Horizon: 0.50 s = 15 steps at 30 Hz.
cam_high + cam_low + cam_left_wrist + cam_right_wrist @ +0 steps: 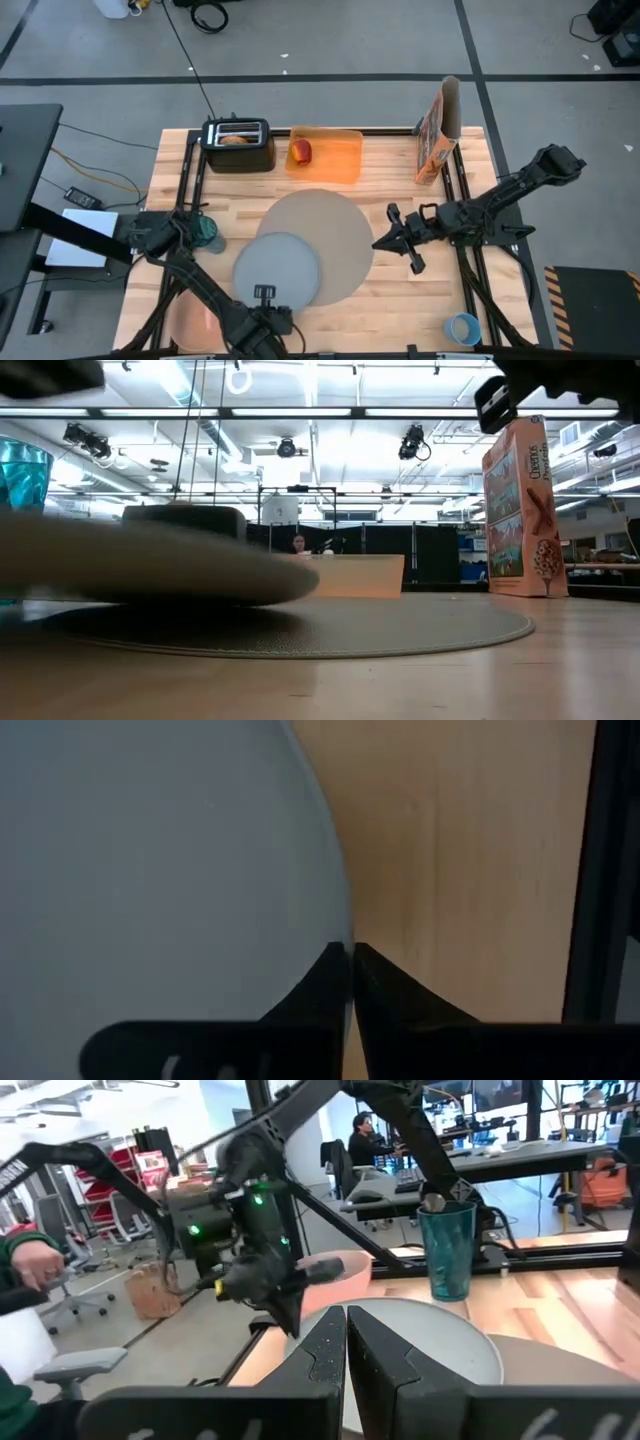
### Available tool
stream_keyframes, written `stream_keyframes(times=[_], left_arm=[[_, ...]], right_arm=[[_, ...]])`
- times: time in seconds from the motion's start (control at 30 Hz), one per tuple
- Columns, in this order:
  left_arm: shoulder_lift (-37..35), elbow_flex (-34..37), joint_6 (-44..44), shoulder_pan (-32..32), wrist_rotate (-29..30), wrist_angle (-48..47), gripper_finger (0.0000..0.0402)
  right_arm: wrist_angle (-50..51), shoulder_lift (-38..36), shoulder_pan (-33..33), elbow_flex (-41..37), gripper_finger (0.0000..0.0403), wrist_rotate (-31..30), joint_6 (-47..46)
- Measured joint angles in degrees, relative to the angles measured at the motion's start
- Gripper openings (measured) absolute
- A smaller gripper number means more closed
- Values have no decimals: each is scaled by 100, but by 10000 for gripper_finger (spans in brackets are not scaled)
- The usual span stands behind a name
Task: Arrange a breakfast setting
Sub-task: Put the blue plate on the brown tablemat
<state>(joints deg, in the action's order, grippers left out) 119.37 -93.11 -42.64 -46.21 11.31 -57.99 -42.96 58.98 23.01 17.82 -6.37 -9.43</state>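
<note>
Grey plate [277, 268] held up, tilted, overlapping taupe mat [325, 240], rim pinched by left tool [264, 297]

Grey plate [277, 268] held above taupe mat [335, 225]; red apple [301, 151] on orange tray [340, 160]; black toaster [238, 146]; teal tumbler [208, 230].

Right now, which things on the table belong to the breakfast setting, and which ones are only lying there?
Belong:
mat
plate, its edge pinched by the left end effector
pink bowl
bagel, in the toaster
apple, on the tray
blue cup

Lying about:
toaster
orange tray
cereal box
teal tumbler
</note>
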Motion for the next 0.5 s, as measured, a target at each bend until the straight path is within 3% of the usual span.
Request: stream_keyframes(times=[0.1, 0.3, 0.5], left_arm=[[0, 133, -85, -56, -335, 227, 20], [0, 141, -218, -173, -468, 469, 32], [0, 141, -196, -81, -552, 571, 70]], right_arm=[[0, 0, 208, 0, 20, -135, -15], [-17, 95, 395, 0, 20, -523, 27], [-314, 925, 334, 42, 23, -1362, 50]])
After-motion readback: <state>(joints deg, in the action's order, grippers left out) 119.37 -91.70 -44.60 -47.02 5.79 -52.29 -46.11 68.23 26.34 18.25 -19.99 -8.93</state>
